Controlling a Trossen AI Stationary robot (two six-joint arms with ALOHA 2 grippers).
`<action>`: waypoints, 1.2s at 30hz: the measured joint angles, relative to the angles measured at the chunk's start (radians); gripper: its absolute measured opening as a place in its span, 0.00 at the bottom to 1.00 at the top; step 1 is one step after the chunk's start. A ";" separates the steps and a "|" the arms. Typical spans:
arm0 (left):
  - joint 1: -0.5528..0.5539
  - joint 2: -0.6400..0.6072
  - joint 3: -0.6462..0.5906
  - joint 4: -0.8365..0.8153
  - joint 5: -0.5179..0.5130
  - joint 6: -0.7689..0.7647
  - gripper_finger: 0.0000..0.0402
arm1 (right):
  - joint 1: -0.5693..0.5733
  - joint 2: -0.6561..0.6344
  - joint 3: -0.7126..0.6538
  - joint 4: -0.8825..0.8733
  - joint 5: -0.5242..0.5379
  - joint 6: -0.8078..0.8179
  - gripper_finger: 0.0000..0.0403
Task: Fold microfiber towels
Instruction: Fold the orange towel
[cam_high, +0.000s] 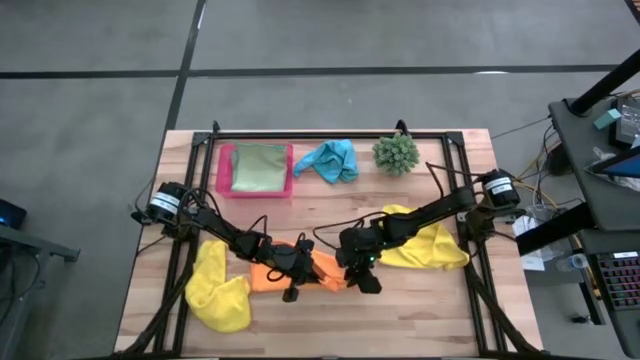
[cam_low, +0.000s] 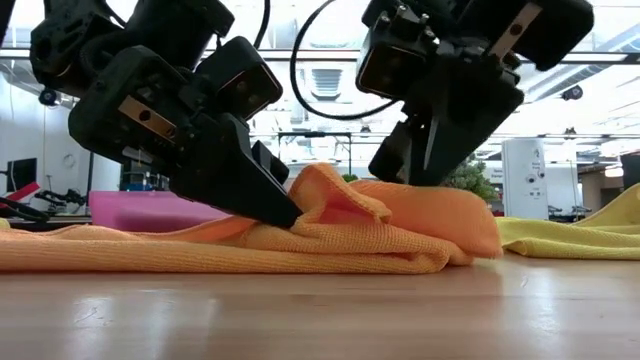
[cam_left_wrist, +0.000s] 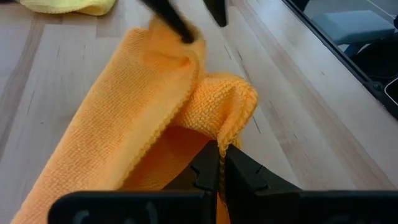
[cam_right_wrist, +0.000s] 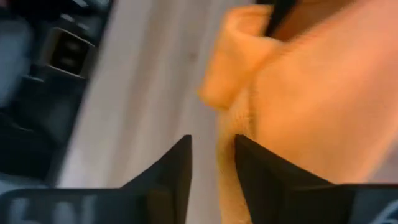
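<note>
An orange towel (cam_high: 305, 270) lies crumpled at mid-table, with its long part flat on the wood (cam_low: 150, 250). My left gripper (cam_left_wrist: 221, 149) is shut on it at its near end; the low view shows that gripper (cam_low: 285, 212) slanting down into a raised fold. My right gripper (cam_right_wrist: 212, 155) stands open, pointing down, astride the towel's near edge. Two yellow towels (cam_high: 220, 292) (cam_high: 428, 245) lie to the left and right. A light green towel (cam_high: 258, 166) lies in the pink tray (cam_high: 224, 170). Beside the tray is a blue towel (cam_high: 330, 160). My left gripper pinches a bunched fold of the orange towel (cam_left_wrist: 227, 127) between its two fingers, with several layers in the hold. The fingers slant down from the table's left. The fold stands raised and the rest of the cloth lies slack on the table. My right gripper has one finger (cam_right_wrist: 261, 168) against the towel's top near its edge. The other finger (cam_right_wrist: 177, 165) is clear of the cloth, over bare wood. It comes from above, slanting down.
A spiky green plant ball (cam_high: 396, 152) sits at the far right of the table. Black frame rails (cam_high: 330, 133) run along the table's edges. Bare wood lies along the near edge (cam_high: 330, 325).
</note>
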 joint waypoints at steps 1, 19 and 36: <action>0.000 0.000 0.000 0.000 0.000 0.000 0.00 | -0.004 0.000 0.012 -0.033 0.024 -0.025 0.31; 0.000 0.000 0.000 0.000 0.000 0.000 0.00 | -0.088 0.068 0.020 0.122 -0.188 -0.148 0.53; 0.000 0.000 0.000 0.000 -0.001 0.000 0.00 | -0.035 0.106 0.031 0.131 -0.128 -0.138 0.34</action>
